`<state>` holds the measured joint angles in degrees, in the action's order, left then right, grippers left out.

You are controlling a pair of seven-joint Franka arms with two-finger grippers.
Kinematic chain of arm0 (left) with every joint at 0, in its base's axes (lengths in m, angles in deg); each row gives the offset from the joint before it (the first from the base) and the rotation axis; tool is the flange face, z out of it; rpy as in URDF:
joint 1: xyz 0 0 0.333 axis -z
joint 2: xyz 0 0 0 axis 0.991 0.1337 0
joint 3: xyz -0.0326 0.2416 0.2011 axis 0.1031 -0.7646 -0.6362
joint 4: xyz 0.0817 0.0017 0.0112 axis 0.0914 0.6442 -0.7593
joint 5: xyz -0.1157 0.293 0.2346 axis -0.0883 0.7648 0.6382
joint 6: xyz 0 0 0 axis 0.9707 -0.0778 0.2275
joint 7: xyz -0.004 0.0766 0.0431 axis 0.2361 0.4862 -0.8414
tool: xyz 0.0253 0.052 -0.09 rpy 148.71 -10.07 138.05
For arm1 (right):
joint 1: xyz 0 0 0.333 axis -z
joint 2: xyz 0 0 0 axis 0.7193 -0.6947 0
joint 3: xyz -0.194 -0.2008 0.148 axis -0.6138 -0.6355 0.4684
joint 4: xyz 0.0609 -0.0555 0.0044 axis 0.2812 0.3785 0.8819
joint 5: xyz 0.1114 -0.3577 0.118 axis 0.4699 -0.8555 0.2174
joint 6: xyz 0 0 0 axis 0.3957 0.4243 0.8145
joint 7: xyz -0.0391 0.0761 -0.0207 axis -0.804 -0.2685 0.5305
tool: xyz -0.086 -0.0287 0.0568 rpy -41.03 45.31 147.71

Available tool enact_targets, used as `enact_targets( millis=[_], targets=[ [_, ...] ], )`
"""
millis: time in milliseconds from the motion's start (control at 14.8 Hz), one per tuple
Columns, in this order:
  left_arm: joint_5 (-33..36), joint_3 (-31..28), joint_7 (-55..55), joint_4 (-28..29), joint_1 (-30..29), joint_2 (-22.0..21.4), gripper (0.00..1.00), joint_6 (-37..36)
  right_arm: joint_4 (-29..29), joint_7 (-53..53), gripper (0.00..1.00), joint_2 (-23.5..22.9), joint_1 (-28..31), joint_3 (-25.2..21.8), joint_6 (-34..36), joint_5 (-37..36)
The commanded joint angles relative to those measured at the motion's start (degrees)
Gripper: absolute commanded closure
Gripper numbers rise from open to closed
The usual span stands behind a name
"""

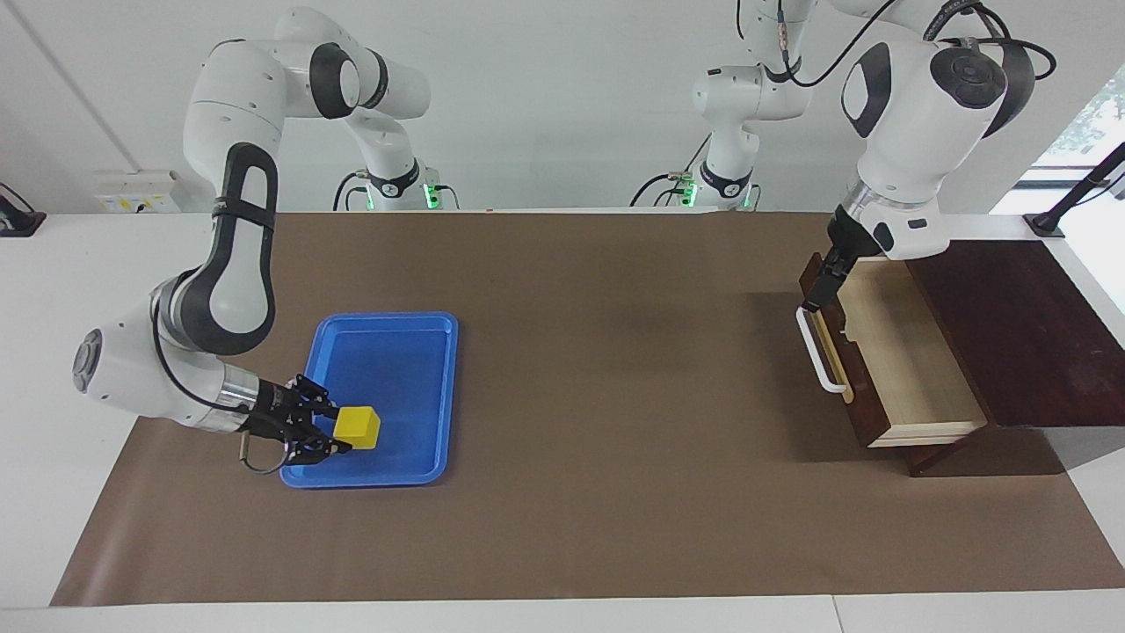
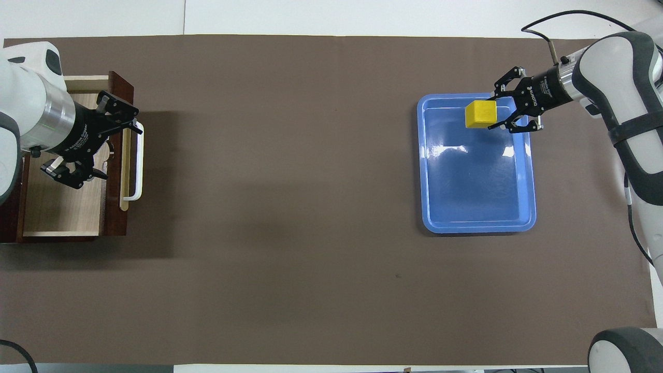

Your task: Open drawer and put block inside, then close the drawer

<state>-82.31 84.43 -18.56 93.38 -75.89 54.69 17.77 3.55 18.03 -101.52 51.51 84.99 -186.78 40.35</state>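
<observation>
From the facing view, the right pincer (image 1: 332, 431) was clenched on the yellow block (image 1: 358, 426). The block looked lifted a little above the blue tray (image 1: 400, 352), over the tray's end that lay farther from the robots. The tray sat on the brown mat (image 1: 598, 369) that covered the surface, toward the right arm's end. At the left arm's end sat the drawer (image 1: 888, 365), pulled out of its dark box (image 1: 1019, 325). Its pale wood inside showed. Its white handle (image 1: 815, 356) ran along the drawer's front. The left pincer (image 1: 817, 286) hung over the middle of the drawer's front. It held nothing.

From the overhead view, the right pincer (image 2: 505, 111) came in from the side with its fingers (image 2: 501, 124) on two sides of the block (image 2: 480, 114). The block was over the tray's (image 2: 528, 176) far end. The left pincer (image 2: 106, 140) was spread wide with nothing in it, over the drawer (image 2: 62, 202) and next to the handle (image 2: 138, 171). One finger (image 2: 118, 110) was over the drawer's front and the other was over the pale inside.
</observation>
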Motion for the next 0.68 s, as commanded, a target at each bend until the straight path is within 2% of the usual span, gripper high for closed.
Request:
enact_targets(
  millis=[0, 270, 405, 473, 608],
  targets=[
    [-1.04, -0.39, -10.49, 1.47, 0.61, -1.66, 0.0, -0.03, -3.11, 4.23, 1.0, 0.25, -3.57, 0.21, 3.47, -1.0],
    [-1.04, -0.39, -26.15, 1.39, 0.61, -1.57, 0.0, 1.29, -3.64, 7.91, 1.0, 1.31, -10.86, 0.03, 3.75, -0.74],
    [-2.26, -0.39, -30.89, 1.47, 0.87, -1.4, 0.0, 3.48, -5.39, 13.8, 1.0, 0.96, -14.37, 0.38, 1.2, -0.83],
    [-4.01, -0.39, -40.49, 1.21, 1.3, -0.79, 0.0, 5.93, -5.48, 18.0, 1.0, 0.87, -17.7, 0.38, -2.46, -0.83],
    [-3.77, -0.47, -46.53, 0.34, 5.15, 1.31, 0.0, 6.22, -5.49, 19.35, 1.0, 0.78, -19.05, 0.38, -4.34, -0.74]
  ],
)
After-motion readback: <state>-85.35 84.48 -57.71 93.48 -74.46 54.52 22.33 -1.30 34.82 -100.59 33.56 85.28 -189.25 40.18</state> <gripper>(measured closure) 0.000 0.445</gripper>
